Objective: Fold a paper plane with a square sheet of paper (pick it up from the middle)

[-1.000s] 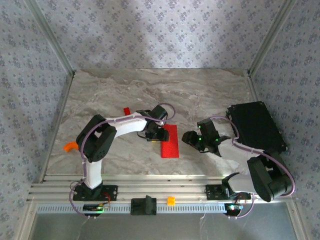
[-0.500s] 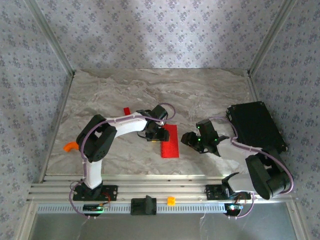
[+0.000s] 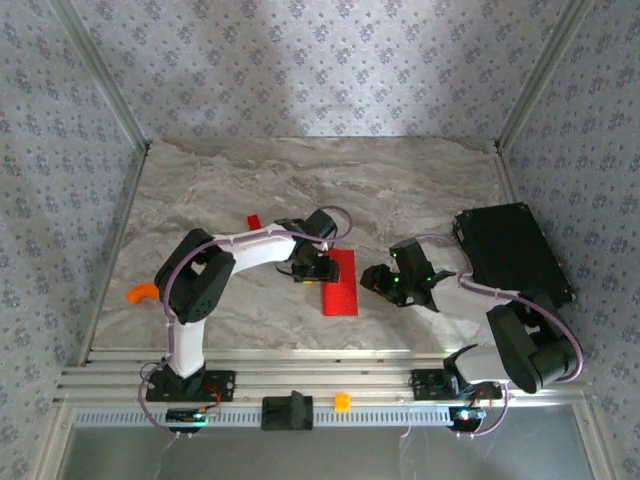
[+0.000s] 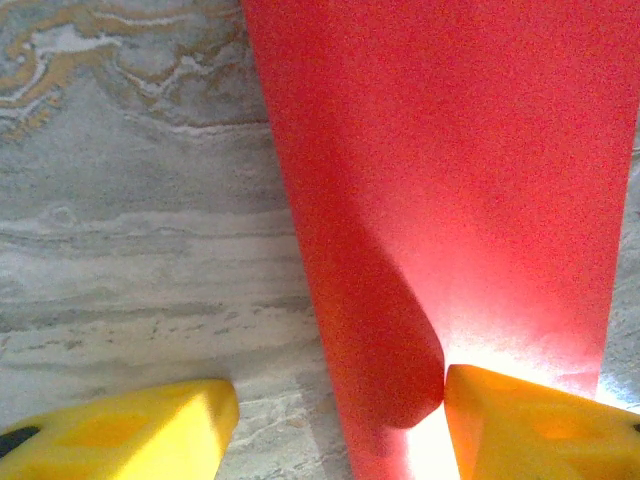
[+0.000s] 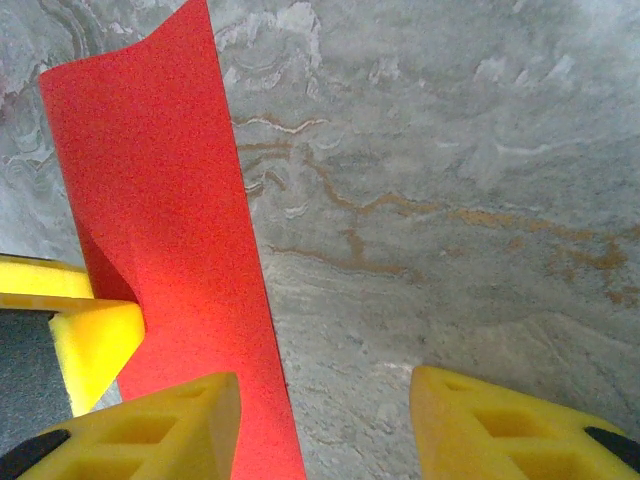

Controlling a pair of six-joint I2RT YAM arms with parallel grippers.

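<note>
One square sheet of paper (image 3: 339,283) lies by two tools, left tool (image 4: 340,398) and right tool (image 5: 325,400), both spread apart.

On my screen: left arm (image 3: 255,243) has white links, black joint housings. Right arm (image 3: 520,350) has bulkier black joints, white link near wrist. I see lavender cable (image 3: 340,218) looping along both arms. Green lights (image 3: 400,280) glow on right wrist. Fingers (image 4: 130,435) bright yellow, blocky, with moulded recessed pockets. Base plates (image 3: 190,385) black.

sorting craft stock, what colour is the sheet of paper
The paper is bright red, clearest in the left wrist view.
</note>
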